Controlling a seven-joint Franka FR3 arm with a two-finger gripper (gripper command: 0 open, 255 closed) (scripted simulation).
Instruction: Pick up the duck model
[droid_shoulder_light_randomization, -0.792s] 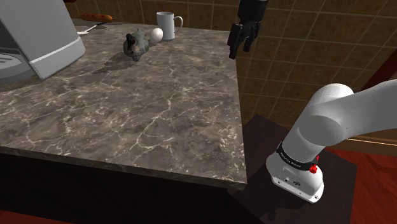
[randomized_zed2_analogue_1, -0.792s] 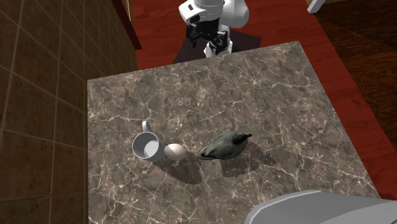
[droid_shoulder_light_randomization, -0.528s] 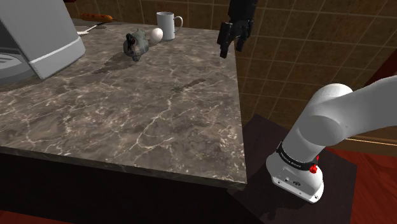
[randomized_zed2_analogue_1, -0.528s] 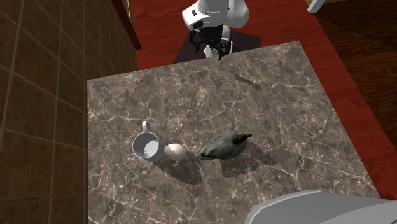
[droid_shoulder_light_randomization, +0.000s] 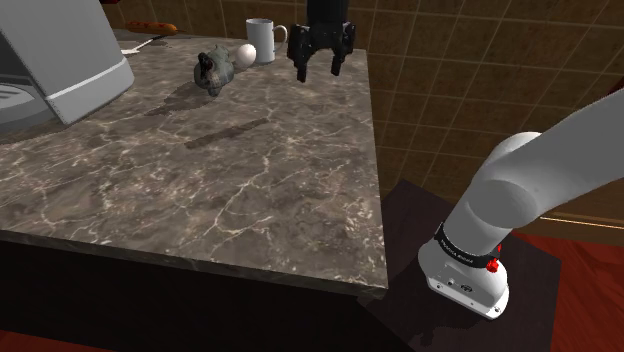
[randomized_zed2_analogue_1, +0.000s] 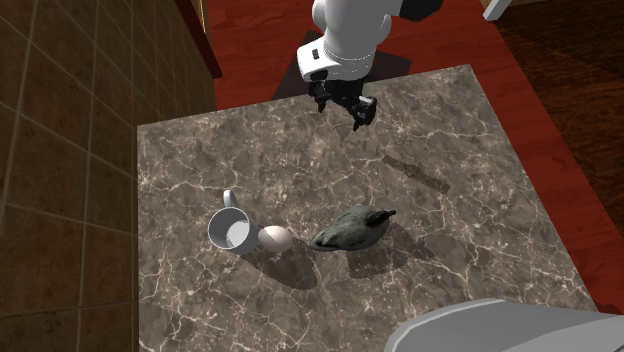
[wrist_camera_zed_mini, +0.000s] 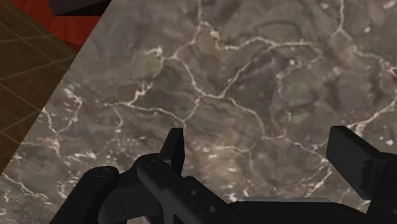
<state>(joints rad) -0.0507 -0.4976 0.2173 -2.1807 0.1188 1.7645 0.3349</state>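
The duck model (droid_shoulder_light_randomization: 212, 72) (randomized_zed2_analogue_1: 351, 230) is a dark grey-green figure lying on the brown marble counter (droid_shoulder_light_randomization: 230, 170), beside a white egg (droid_shoulder_light_randomization: 246, 54) (randomized_zed2_analogue_1: 276, 238) and a white mug (droid_shoulder_light_randomization: 262, 40) (randomized_zed2_analogue_1: 230, 230). My black gripper (droid_shoulder_light_randomization: 319, 66) (randomized_zed2_analogue_1: 342, 106) hangs open above the counter, well to the shoulder view's right of the duck and apart from it. In the wrist view its fingers (wrist_camera_zed_mini: 173, 147) stand wide apart over bare marble (wrist_camera_zed_mini: 254, 83) with nothing between them.
A large grey appliance (droid_shoulder_light_randomization: 55, 60) (randomized_zed2_analogue_1: 490, 328) stands at the shoulder view's left. A bread loaf (droid_shoulder_light_randomization: 150, 27) lies far back by the tiled wall. The counter's edge (droid_shoulder_light_randomization: 375, 130) drops to red floor beside my stand (droid_shoulder_light_randomization: 470, 270).
My gripper has swung from beyond the counter's edge to above the marble, moving toward the shoulder view's left, closer to the mug and the duck. The objects have not moved.
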